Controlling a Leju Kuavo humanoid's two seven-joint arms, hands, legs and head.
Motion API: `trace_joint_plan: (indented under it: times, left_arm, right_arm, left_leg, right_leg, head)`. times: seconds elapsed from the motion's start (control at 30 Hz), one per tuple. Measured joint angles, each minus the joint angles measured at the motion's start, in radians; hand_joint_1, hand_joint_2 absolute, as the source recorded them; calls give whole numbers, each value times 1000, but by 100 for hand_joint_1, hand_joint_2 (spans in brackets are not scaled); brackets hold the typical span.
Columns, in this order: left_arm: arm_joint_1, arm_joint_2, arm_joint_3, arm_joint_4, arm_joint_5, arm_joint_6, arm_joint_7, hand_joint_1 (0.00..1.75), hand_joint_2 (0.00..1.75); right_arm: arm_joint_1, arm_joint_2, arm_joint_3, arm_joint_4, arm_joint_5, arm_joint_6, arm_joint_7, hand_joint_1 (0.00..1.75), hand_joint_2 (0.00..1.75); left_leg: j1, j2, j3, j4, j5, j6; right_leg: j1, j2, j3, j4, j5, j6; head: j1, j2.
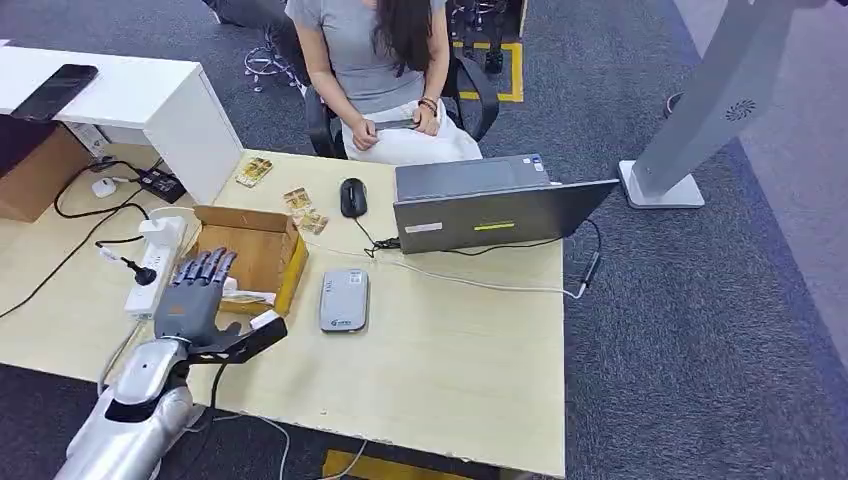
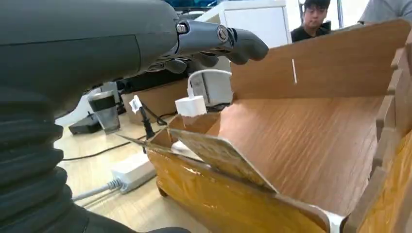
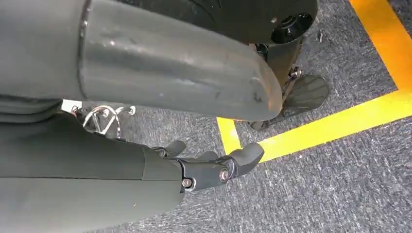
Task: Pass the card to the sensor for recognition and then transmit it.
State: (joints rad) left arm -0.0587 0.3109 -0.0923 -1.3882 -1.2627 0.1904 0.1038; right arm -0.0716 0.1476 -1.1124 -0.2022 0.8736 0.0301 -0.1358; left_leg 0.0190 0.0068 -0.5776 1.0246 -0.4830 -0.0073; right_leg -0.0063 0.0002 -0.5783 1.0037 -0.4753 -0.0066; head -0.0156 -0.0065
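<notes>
A card (image 2: 218, 154) leans inside the open wooden box (image 1: 262, 245), resting against its near wall; in the head view the card (image 1: 243, 297) is a pale strip at the box's near edge. My left hand (image 1: 200, 292) hovers over the box's near left corner, fingers spread and straight, thumb out to the side, holding nothing. Its fingers (image 2: 218, 39) reach above the box (image 2: 311, 136) without touching the card. The grey flat sensor (image 1: 344, 299) lies on the table just right of the box. My right hand (image 3: 209, 167) hangs over the carpet, holding nothing.
A laptop (image 1: 490, 210), a mouse (image 1: 352, 197) and their cable lie behind the sensor. More cards (image 1: 305, 210) lie past the box. A power strip (image 1: 155, 250) and cords sit left of my hand. A person (image 1: 385, 60) sits across the table.
</notes>
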Motion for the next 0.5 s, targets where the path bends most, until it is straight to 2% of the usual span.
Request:
trace_joint_plan:
  times: [0.5]
  left_arm:
    - [-14, -13, -1, 56, 20, 0, 0, 0, 175]
  right_arm:
    - [0, 0, 0, 0, 6, 0, 2, 0, 0]
  left_leg:
    - [0, 0, 0, 0, 0, 0]
  right_leg:
    - [0, 0, 0, 0, 0, 0]
  head:
    - [0, 0]
